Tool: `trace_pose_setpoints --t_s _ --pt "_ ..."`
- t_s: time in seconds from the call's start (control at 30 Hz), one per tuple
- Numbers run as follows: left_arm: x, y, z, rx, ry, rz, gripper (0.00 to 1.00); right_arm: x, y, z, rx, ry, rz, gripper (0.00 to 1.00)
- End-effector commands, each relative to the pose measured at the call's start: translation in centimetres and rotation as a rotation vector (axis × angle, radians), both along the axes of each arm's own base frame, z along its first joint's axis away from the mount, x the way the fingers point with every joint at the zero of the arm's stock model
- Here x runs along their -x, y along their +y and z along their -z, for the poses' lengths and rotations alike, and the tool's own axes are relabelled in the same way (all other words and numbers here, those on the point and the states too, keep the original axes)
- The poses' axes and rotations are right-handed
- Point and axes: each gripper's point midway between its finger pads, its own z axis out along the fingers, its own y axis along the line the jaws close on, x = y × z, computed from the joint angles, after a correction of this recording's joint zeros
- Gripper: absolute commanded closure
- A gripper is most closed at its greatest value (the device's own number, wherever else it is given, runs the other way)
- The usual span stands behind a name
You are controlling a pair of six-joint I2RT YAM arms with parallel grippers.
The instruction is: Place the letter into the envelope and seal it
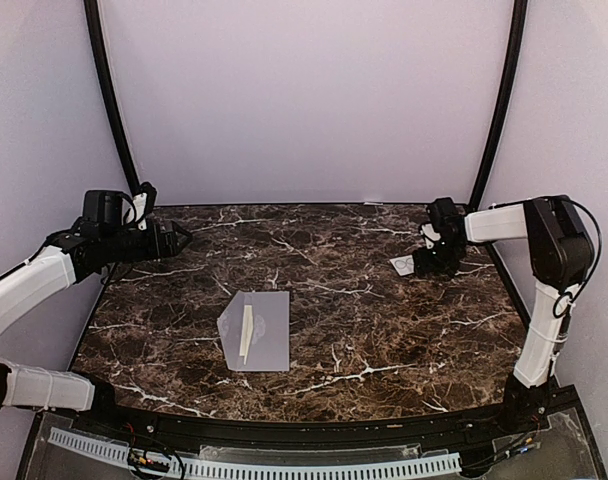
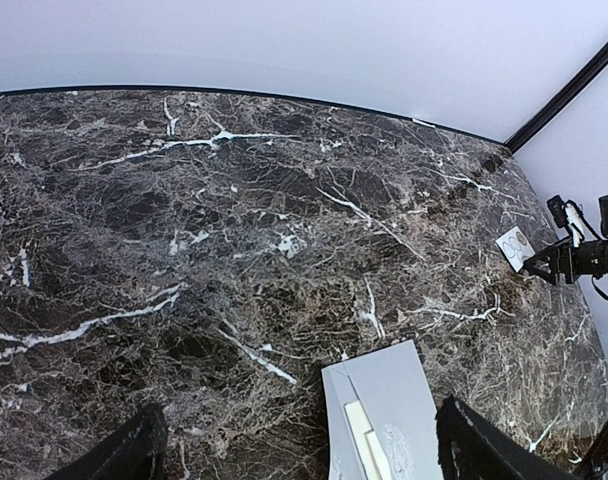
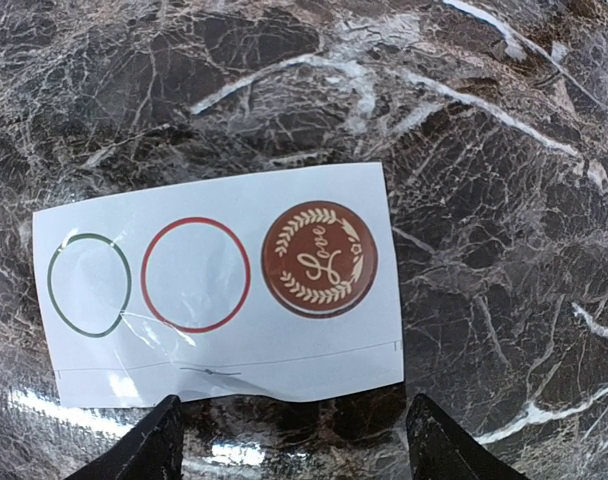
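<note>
The envelope (image 1: 254,330) lies flat on the dark marble desk (image 1: 384,340), a little left of centre and toward the near edge, its triangular flap open and pointing left; a narrow cream strip (image 1: 246,333) runs along the flap's fold, and whether that is the letter cannot be told. The left hand (image 1: 174,240) hangs above the desk's far left corner, well apart from the envelope, its fingers spread wide and holding nothing; its own camera shows only the envelope's far end at the bottom of the view, between the finger tips. The right hand (image 3: 294,450) is low over the far right part of the desk, also well apart from the envelope, open with nothing between its fingers, which straddle the near edge of a small white sticker sheet (image 3: 219,285). That sheet carries two empty rings and one brown round seal (image 3: 319,260). Bare marble surrounds the envelope on every side, and the right edge of the desk is close beside the sheet.
</note>
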Motion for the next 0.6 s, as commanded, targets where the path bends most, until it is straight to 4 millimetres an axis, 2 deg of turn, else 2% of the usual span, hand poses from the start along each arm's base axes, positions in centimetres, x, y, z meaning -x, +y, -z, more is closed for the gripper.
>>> trace_pose_setpoints --t_s 0.0,0.17,0.33,0.57 --pt "0.0 0.1 0.1 0.003 -0.002 -0.002 0.08 -0.8 -0.5 -2.0 -0.008 -0.04 0.005 0.26" --pt "0.0 0.1 0.1 0.005 0.0 0.001 0.08 -1.6 -0.3 -3.3 -0.08 -0.069 -0.006 0.22" --pt "0.0 0.1 0.2 0.004 0.002 0.0 0.08 -2.6 0.0 -3.4 -0.104 -0.079 -0.018 0.17" --pt "0.0 0.1 0.2 0.004 0.003 -0.001 0.08 -2.9 -0.2 -1.3 -0.077 -0.029 -0.015 0.2"
